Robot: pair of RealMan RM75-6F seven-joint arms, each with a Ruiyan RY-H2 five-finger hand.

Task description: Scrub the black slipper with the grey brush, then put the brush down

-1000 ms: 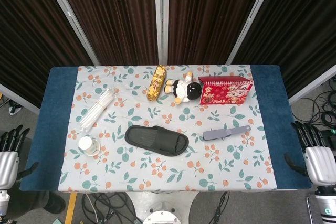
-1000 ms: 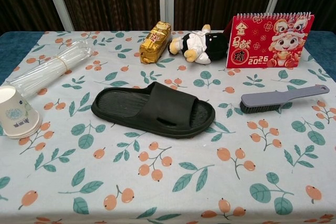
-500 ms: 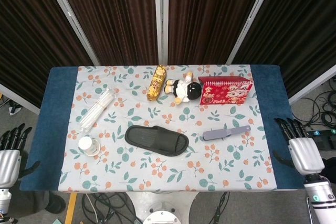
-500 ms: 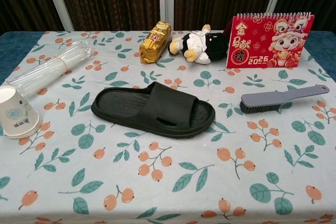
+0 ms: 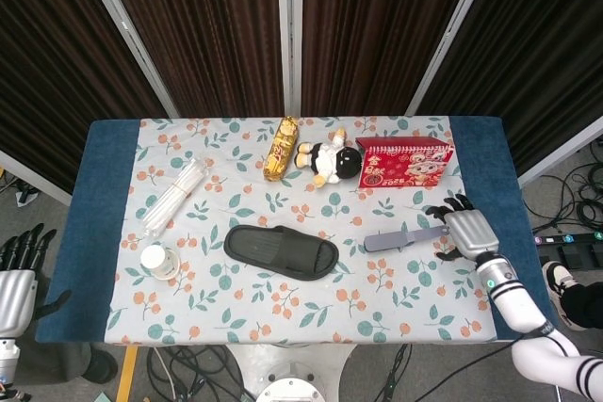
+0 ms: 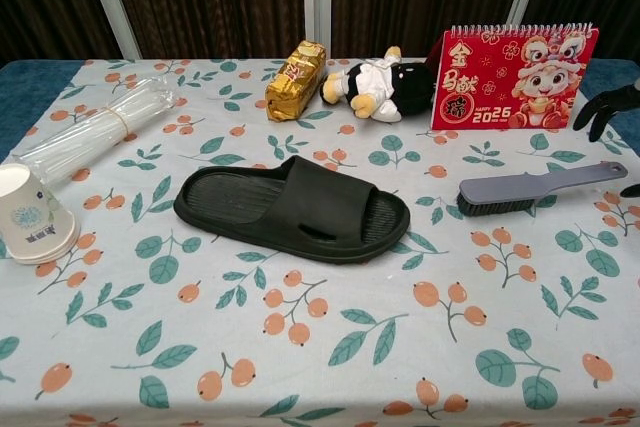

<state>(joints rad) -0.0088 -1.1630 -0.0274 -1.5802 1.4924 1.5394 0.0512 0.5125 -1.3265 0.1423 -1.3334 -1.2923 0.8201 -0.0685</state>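
The black slipper point(image 5: 281, 251) point(image 6: 291, 207) lies flat in the middle of the floral cloth, sole down. To its right the grey brush point(image 5: 405, 236) point(image 6: 540, 187) lies on the cloth, bristles toward the slipper, handle pointing right. My right hand point(image 5: 464, 229) point(image 6: 612, 107) hovers over the handle's far end with its fingers spread and holds nothing. In the chest view only its dark fingertips show at the right edge. My left hand point(image 5: 17, 275) hangs off the table's left front corner, fingers apart and empty.
A red desk calendar point(image 5: 405, 163) stands behind the brush, with a plush toy point(image 5: 330, 161) and a gold packet point(image 5: 281, 147) to its left. A paper cup point(image 5: 157, 260) and a bag of straws point(image 5: 176, 195) lie at the left.
My right hand has swung in from beyond the table's right edge to just above the brush handle's end. The left hand, the slipper and the brush have stayed where they were.
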